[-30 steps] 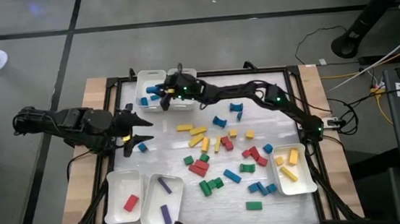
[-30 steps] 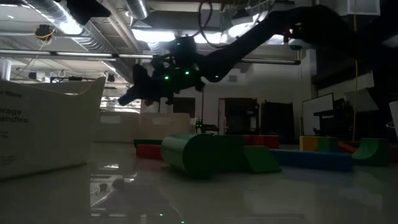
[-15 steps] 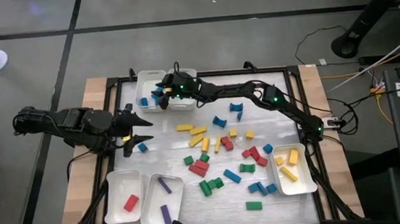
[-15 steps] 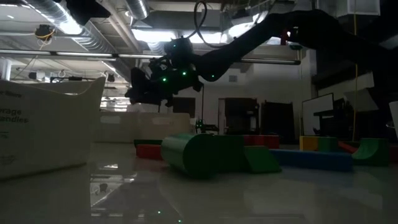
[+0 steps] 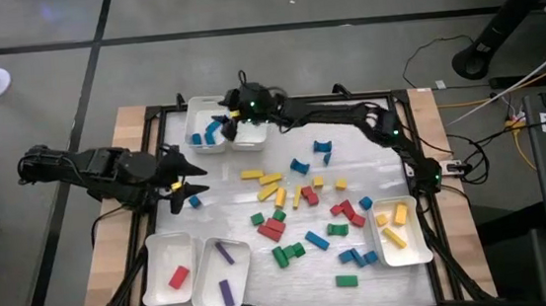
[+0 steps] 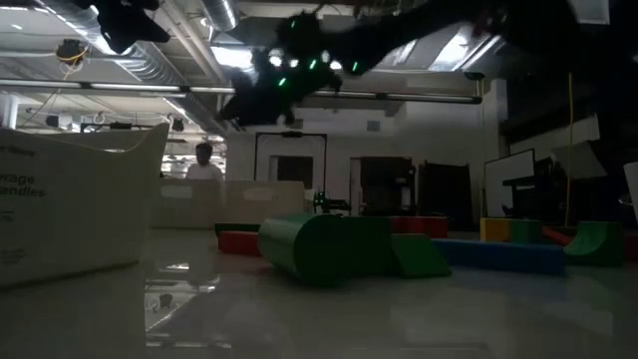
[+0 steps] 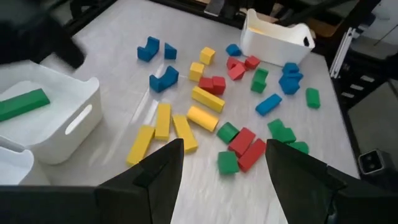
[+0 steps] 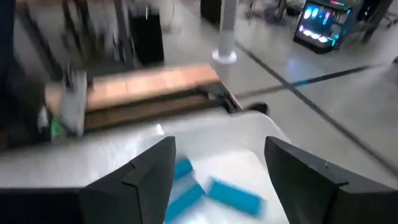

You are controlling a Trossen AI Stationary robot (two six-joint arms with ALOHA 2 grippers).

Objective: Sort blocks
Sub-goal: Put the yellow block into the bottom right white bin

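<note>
The right claw (image 5: 233, 114) now stands over the white tray of blue blocks (image 5: 207, 125) at the far left of the tabletop (image 5: 371, 144), with its fingers (image 8: 149, 180) spread apart and nothing between them. One second ago the same claw sat lower and nearer over that tray; in the low view it has since risen toward the ceiling lights, so the arm is lifting clear. The right wrist view looks down past the parted fingers onto several blue blocks (image 8: 233, 194) lying loose inside the tray, which indicates, as a judgement, that a blue block has just been dropped there and that this delivery is complete. The left claw (image 5: 192, 177) waits at the left edge of the tabletop, released and empty, just beside a single blue block (image 5: 194, 200); its position matches the earlier pictures. A green bar (image 7: 23, 103) lies in the neighbouring far tray, visible in the left wrist view. The remaining blocks (image 5: 303, 210) are scattered across the middle of the tabletop: yellow bars (image 7: 163, 121), red blocks (image 7: 245, 144), green blocks (image 7: 227, 133) and blue arches (image 7: 163, 78), many of them touching or bunched in small clusters. The near-left trays hold a red block (image 5: 179, 277) and purple bars (image 5: 226, 273); the tray at the near right holds yellow blocks (image 5: 395, 228). Sorting is therefore well short of finished, and the next cycle calls for the right arm to return to the scattered group for another pick.
</note>
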